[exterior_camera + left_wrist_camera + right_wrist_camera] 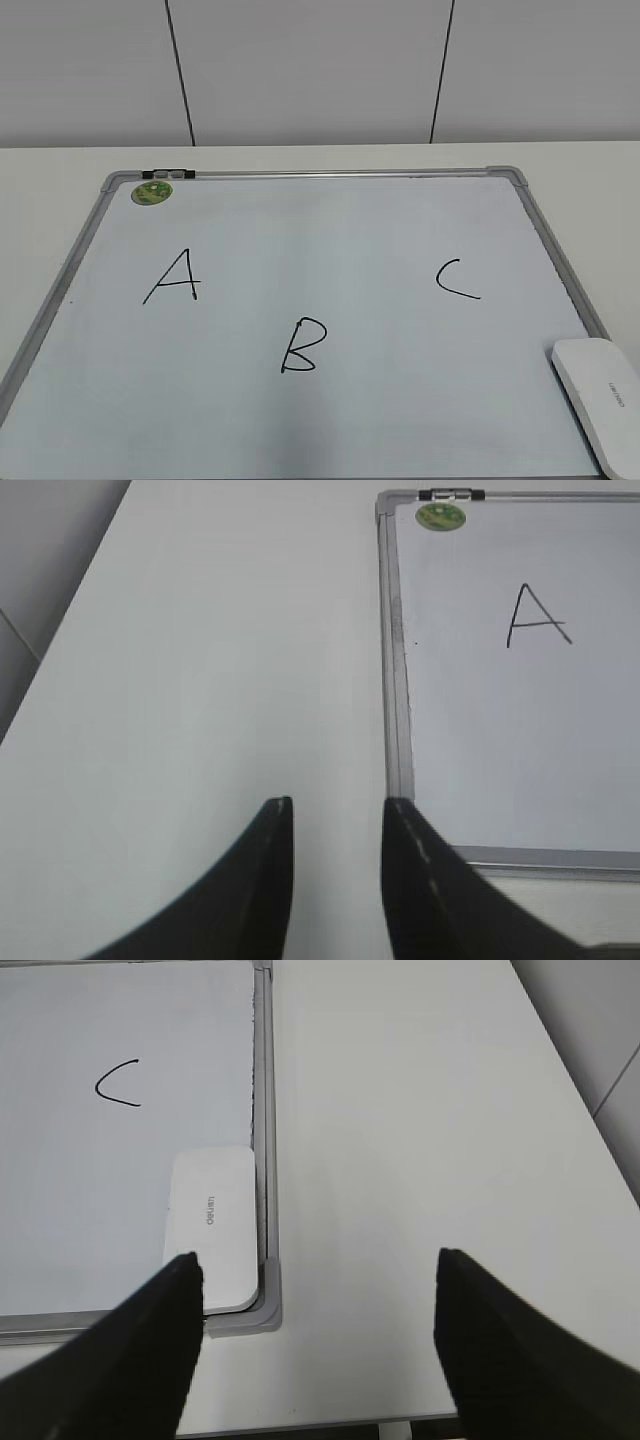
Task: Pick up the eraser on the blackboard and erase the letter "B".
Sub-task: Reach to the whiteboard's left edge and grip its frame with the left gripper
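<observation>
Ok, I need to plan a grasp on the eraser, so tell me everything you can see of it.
The eraser is a flat white block with rounded corners, smooth and plastic-looking, with small grey lettering on top. It lies flat on the whiteboard, tucked into its near right corner, one long side along the grey frame. Nothing grips it: the right pincer hovers open nearby, one finger overlapping the eraser's near end in the wrist view. Its underside is hidden.

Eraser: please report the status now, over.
Left claw narrowly open, empty; right claw wide open, empty. Eraser untouched in blackboard corner. Letter "B" intact. Nothing in the way.
</observation>
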`<act>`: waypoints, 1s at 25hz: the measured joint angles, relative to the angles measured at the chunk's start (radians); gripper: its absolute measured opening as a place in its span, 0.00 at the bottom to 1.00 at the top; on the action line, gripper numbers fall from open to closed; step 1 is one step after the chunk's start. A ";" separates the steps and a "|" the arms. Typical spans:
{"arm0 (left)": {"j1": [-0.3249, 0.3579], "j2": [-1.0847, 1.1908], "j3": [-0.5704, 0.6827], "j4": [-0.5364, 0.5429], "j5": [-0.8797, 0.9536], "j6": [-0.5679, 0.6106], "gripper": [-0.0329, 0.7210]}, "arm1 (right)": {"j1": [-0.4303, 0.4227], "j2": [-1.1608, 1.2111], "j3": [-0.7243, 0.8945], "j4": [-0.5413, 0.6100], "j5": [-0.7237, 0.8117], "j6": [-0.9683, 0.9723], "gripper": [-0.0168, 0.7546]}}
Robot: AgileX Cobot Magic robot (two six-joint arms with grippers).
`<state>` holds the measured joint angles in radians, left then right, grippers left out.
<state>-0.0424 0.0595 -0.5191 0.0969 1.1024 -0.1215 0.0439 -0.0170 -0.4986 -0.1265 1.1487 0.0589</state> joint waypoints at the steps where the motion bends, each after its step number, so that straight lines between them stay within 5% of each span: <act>1: 0.000 0.027 -0.004 0.000 -0.004 0.000 0.35 | 0.000 0.000 0.000 0.000 0.000 0.000 0.72; 12: 0.000 0.500 -0.149 -0.004 -0.084 0.000 0.36 | 0.000 0.000 0.000 0.000 0.000 0.000 0.72; 25: 0.000 1.150 -0.510 -0.014 -0.137 0.000 0.36 | 0.000 0.000 0.000 0.000 0.000 0.000 0.72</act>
<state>-0.0424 1.2095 -1.0290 0.0827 0.9659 -0.1215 0.0439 -0.0170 -0.4986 -0.1265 1.1487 0.0589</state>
